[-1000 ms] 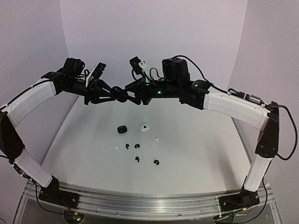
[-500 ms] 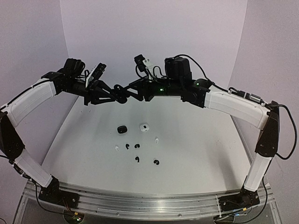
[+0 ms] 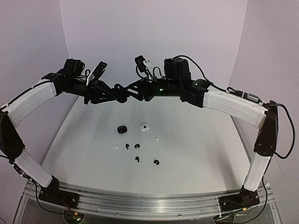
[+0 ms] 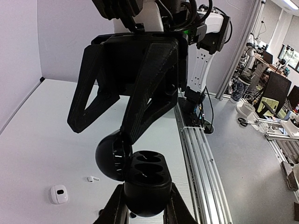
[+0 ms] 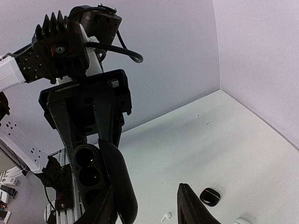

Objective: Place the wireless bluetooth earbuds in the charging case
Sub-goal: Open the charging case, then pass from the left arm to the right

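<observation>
My left gripper (image 3: 117, 95) (image 4: 145, 212) is shut on the base of an open black charging case (image 4: 147, 182), held high above the table, sockets empty. Its lid (image 4: 111, 156) (image 5: 119, 184) is swung open. My right gripper (image 3: 127, 91) (image 5: 145, 210) is open and meets the case; one finger (image 5: 100, 210) lies against the lid. On the table lie black earbuds (image 3: 127, 146) (image 3: 137, 146) (image 3: 138, 159) (image 3: 156, 162) and white earbuds (image 3: 156, 139) (image 3: 116, 148), all loose.
A closed black case (image 3: 122, 129) (image 5: 209, 196) and a white case (image 3: 144, 127) (image 4: 59, 193) sit on the table behind the buds. White walls stand left, back and right. The aluminium rail (image 3: 140, 200) runs along the near edge.
The right gripper has shifted slightly to the right against the held case. The things on the table have not moved.
</observation>
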{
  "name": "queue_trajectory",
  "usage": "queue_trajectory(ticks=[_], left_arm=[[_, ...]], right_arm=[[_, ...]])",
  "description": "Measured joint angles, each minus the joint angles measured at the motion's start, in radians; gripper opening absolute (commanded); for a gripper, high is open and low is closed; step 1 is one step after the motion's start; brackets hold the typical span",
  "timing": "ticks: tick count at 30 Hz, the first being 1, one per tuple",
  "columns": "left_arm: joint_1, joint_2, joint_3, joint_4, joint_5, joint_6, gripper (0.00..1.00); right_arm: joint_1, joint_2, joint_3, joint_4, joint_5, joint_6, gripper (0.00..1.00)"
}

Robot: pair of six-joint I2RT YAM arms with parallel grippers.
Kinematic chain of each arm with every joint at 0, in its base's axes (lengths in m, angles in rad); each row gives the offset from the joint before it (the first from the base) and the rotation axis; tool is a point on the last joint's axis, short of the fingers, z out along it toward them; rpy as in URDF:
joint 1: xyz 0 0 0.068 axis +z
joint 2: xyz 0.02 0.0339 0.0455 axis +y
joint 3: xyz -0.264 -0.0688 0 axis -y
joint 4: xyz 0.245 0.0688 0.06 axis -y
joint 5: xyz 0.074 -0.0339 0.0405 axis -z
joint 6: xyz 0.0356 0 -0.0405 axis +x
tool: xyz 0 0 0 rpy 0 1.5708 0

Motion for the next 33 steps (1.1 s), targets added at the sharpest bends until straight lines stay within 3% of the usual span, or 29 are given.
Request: queue_trajectory(ticks=[33], left_arm=[[0.006, 0.009, -0.001, 0.014, 0.026, -0.12, 0.0]], right_arm=[[-0.023, 0.067, 0.059, 0.003, -0.127, 0.061, 0.57]])
